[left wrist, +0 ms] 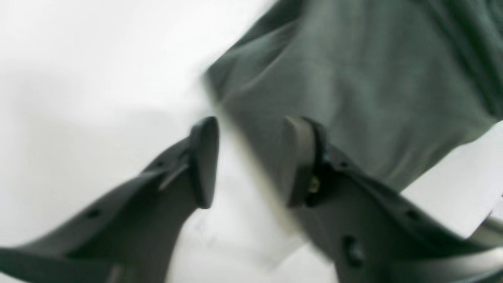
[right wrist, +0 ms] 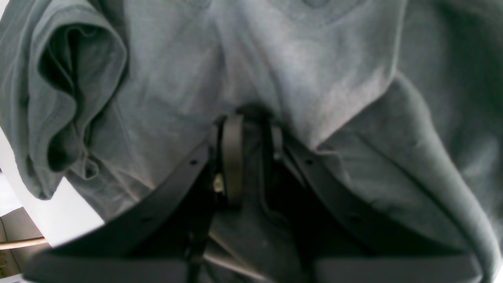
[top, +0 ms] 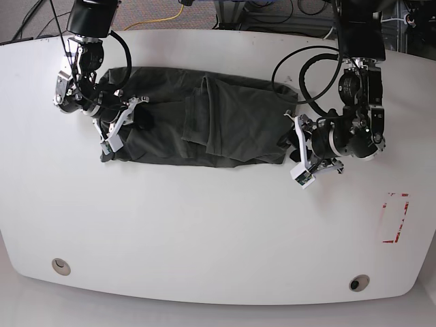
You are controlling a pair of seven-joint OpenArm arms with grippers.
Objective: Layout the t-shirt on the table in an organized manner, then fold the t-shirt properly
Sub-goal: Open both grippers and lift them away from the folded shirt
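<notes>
One t-shirt (top: 204,116), one bench (top: 218,231), two hands.
The bench carries two round grommet holes (top: 60,265) and one red tape rectangle (top: 396,218).

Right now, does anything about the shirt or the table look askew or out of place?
Yes. The t-shirt is not laid flat: it lies as a bunched band across the table, with a thick fold ridge near its middle. The right gripper pinches cloth at one end; the left gripper straddles the other edge, jaws apart.
</notes>
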